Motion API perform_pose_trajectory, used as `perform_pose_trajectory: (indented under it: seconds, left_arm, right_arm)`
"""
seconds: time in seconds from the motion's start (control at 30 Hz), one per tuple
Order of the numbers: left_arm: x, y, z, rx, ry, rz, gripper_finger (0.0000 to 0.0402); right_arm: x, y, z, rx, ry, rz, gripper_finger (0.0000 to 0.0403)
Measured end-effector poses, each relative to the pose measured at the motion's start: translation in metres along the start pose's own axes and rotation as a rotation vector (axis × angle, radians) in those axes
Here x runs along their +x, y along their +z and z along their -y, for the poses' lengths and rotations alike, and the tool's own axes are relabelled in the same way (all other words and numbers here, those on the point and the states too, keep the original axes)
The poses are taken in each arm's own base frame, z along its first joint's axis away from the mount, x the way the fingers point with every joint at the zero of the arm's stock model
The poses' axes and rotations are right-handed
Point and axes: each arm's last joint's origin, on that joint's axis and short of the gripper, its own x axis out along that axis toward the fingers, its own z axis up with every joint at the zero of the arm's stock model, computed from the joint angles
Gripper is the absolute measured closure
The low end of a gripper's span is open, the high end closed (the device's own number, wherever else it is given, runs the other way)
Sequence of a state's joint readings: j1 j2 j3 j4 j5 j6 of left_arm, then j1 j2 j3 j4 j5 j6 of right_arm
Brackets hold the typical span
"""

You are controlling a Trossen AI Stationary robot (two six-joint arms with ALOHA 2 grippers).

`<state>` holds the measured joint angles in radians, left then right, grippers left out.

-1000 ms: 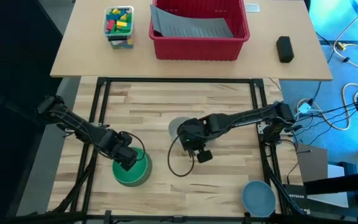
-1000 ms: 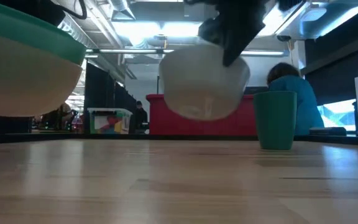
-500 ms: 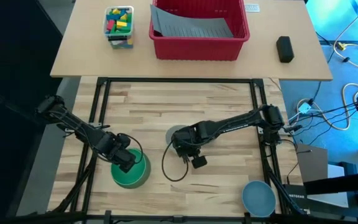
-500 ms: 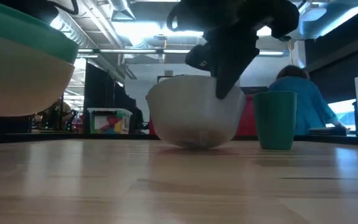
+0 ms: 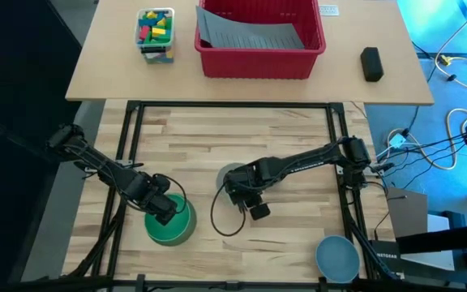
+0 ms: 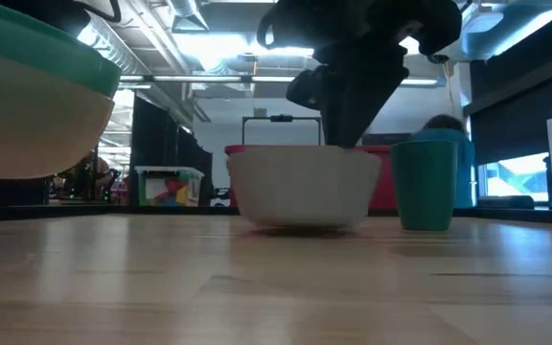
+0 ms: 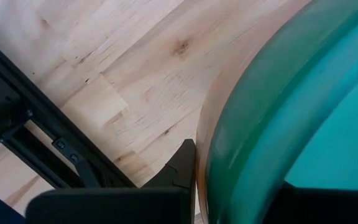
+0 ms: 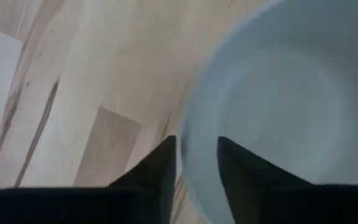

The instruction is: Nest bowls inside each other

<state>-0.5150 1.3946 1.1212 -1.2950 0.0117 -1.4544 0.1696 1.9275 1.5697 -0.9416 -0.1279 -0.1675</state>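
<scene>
Left fingers (image 7: 191, 174) clamped on teal bowl (image 5: 171, 225), right fingers (image 8: 194, 162) straddling white bowl (image 6: 303, 187) rim.

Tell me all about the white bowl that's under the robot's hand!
The grey-white bowl is round, smooth and plastic-looking. It sits upright and level on the wooden table, near the middle, empty inside. The right gripper straddles its rim, one finger inside and one outside, a little apart. A dark green cup shows beside it.

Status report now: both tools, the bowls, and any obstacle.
Left tool shut on teal bowl rim, stack lifted. Right tool astride grey-white bowl rim, jaws slightly apart; bowl on table. Blue bowl waits. Green cup beside, clear.
</scene>
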Motion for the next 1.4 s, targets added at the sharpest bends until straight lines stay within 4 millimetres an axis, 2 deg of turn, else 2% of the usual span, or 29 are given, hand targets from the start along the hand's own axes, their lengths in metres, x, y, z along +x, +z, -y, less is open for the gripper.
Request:
perform_pose_trajectory:
  seconds: [0.23,0.5,0.7,1.23,1.4]
  left_arm:
    - [-0.005,0.002,0.001,-0.007,-0.012,0.001,0.0385]
    - [-0.038,0.018,0.001,-0.030,-0.048,0.075,0.0385]
    - [-0.056,0.046,0.003,-0.057,-0.092,0.192,0.0385]
    - [-0.051,0.128,0.029,0.077,-0.138,0.310,0.0385]
    - [-0.046,0.148,0.041,0.131,-0.122,0.312,0.0385]
  right_arm:
    - [-0.010,-0.001,-0.001,0.032,-0.006,0.017,0.0242]
    - [-0.064,-0.012,-0.007,0.080,-0.114,0.117,0.0235]
    - [-0.095,-0.026,-0.007,0.157,-0.255,0.137,0.0235]
    - [-0.156,-0.073,-0.024,0.398,-0.439,0.136,0.0235]
    - [-0.166,-0.083,-0.035,0.423,-0.469,0.141,0.0235]
